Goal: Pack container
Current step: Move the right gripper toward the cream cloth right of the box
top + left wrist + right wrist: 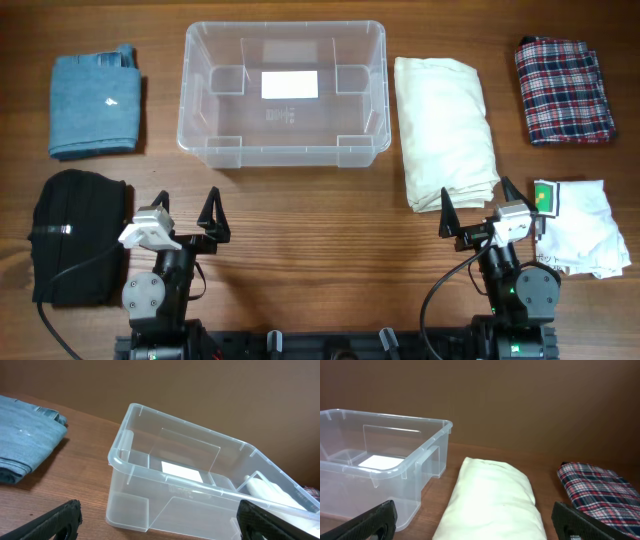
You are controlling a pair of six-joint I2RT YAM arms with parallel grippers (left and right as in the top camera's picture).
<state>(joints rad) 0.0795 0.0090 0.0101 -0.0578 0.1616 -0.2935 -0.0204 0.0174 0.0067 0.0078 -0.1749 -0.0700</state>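
Note:
The clear plastic container [284, 150] stands empty at the table's back centre, a white label [290, 85] on its base. It also shows in the left wrist view [150, 467] and the right wrist view [427, 450]. My left gripper [186, 214] is open and empty, in front of the container's left part. My right gripper [478, 210] is open and empty, in front of a folded cream cloth [443, 130], which is in the centre of the right wrist view [492, 500].
A folded blue denim cloth [95, 105] lies back left and a black garment [75, 235] front left. A red plaid cloth [563, 90] lies back right and a white printed cloth [580, 225] front right.

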